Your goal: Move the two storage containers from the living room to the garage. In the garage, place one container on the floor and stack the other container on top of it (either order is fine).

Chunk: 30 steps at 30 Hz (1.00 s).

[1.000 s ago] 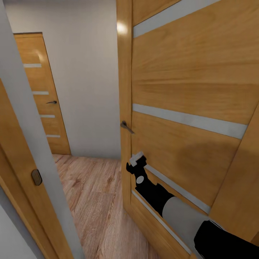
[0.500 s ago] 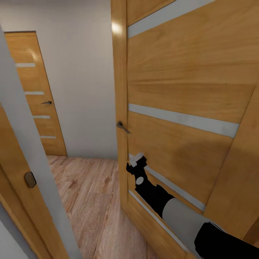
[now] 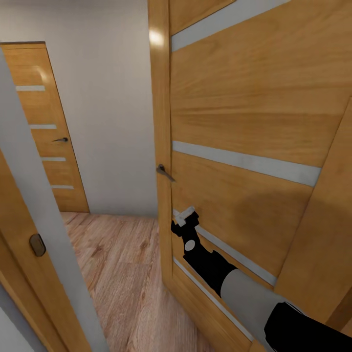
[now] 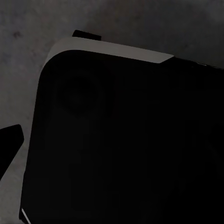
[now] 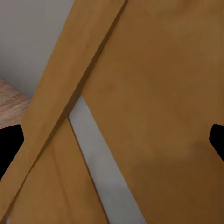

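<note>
Storage containers: position cannot be told from these views (robot in a doorway, in transit). Head view: open wooden door with pale horiz. strips takes up 12 to 4 o'clock, its edge upright just left of centre, and a dark lever handle sits on that edge near centre. Right arm runs in from 5 o'clock, black and grey, and ends at the right gripper close against the door's lower panel, just below the handle; contact cannot be confirmed. Right wrist view: right gripper's fingertips stand at opposite edges of the view, so the jaws are spread wide with nothing held; behind them are the door face, one pale strip and a bit of plank floor. Door frame with a small dark strike plate lies at 8 o'clock. A second wooden door, shut, stands at 10 o'clock in a plain pale wall. Light wood-plank flooring lies at 6 to 7 o'clock. Left wrist view: dim; a black rounded panel with a pale rim lies over a grey mottled surface. Left gripper: one fingertip shows at the view's edge, other side lost against the black panel, so its opening cannot be told.
</note>
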### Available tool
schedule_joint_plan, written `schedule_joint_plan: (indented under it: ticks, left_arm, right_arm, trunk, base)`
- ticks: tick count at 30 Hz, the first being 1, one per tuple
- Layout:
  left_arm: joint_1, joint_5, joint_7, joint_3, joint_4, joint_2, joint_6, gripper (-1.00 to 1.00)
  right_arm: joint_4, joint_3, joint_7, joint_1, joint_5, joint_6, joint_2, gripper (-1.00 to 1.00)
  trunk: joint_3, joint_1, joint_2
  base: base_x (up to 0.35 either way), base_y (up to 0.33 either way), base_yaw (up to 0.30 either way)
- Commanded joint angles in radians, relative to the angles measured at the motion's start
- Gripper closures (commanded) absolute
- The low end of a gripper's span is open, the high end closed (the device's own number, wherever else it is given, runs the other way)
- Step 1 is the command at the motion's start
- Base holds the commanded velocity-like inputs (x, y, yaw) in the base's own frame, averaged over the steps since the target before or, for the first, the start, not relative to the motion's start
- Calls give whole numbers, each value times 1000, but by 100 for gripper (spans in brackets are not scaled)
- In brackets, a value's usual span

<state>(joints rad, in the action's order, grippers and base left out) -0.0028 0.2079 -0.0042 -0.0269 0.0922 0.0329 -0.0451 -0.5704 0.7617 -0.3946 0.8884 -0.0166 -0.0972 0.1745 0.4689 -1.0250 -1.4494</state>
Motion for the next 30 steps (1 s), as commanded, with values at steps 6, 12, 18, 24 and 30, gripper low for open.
schedule_joint_plan:
  ticks: [6,12,18,24,30]
  left_arm:
    - [0,5,0,-3,0,0,-2,-100]
    - [0,6,0,-4,0,-1,-2,-100]
    - [0,6,0,-3,0,-1,-2,-100]
    - [0,6,0,-3,0,-1,-2,-100]
    - [0,5,0,-2,0,-1,-3,-100]
  right_arm:
    - [-1,6,-8,1,-3,-9,0,-100]
    - [-2,5,-7,1,-2,-11,0,-100]
    - [-5,5,-8,1,-2,-11,0,-100]
    - [-6,5,-9,1,-2,-21,0,-100]
    - [-7,5,-9,1,-2,-18,0,-100]
  trunk:
    - [1,0,-1]
    - [1,0,-1]
    - [1,0,-1]
    - [1,0,-1]
    - [1,0,-1]
  base:
    - [0,-120,0]
    - [0,-124,0]
    - [0,-16,4]
    - [0,-2,172]
    - [0,0,134]
